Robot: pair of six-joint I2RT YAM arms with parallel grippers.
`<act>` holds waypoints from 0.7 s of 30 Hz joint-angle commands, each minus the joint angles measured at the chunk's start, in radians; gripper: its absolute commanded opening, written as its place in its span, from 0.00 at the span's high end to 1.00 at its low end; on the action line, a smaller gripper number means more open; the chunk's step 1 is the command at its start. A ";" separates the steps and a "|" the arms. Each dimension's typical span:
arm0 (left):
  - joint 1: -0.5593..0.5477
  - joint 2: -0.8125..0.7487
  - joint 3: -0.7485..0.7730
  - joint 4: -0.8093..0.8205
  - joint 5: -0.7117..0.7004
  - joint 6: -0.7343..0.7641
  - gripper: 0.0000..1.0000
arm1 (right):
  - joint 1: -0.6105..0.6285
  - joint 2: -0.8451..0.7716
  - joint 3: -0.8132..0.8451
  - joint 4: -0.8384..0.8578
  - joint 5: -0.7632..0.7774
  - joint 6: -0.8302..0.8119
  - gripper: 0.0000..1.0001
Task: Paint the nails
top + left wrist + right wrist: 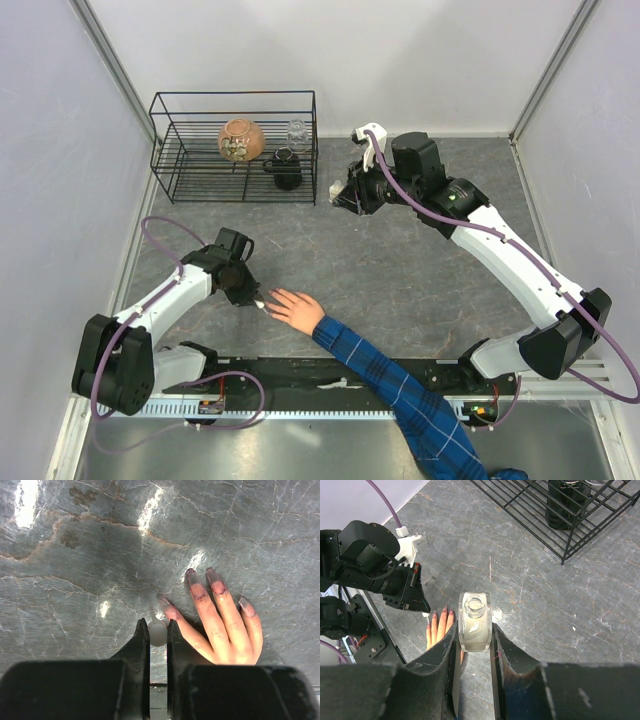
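A bare hand point(295, 308) with a blue plaid sleeve point(400, 390) lies flat on the grey table. Its nails point(216, 582) look long and smeared dark purple. My left gripper point(158, 626) is shut on a small white brush cap point(158, 633), right beside the tip of the nearest finger point(170, 611). The left gripper also shows in the top view point(252, 293). My right gripper point(474, 630) is shut on a small clear bottle point(475, 622) with its neck uncapped, held up at the back of the table point(345, 195), well away from the hand.
A black wire rack point(235, 150) stands at the back left with a brown pot point(241, 139), a glass jar point(297, 132) and a black cup point(286, 168). White walls close in both sides.
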 commanded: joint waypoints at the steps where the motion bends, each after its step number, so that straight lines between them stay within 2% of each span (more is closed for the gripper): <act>1: 0.007 0.001 0.035 0.022 -0.020 0.016 0.98 | -0.005 -0.010 0.013 0.052 -0.018 0.001 1.00; 15: 0.007 0.004 0.058 0.015 -0.031 0.030 0.98 | -0.005 -0.016 0.009 0.050 -0.018 0.004 1.00; 21: 0.009 -0.039 0.121 -0.085 -0.043 0.048 0.98 | -0.005 -0.022 0.006 0.050 -0.025 0.006 1.00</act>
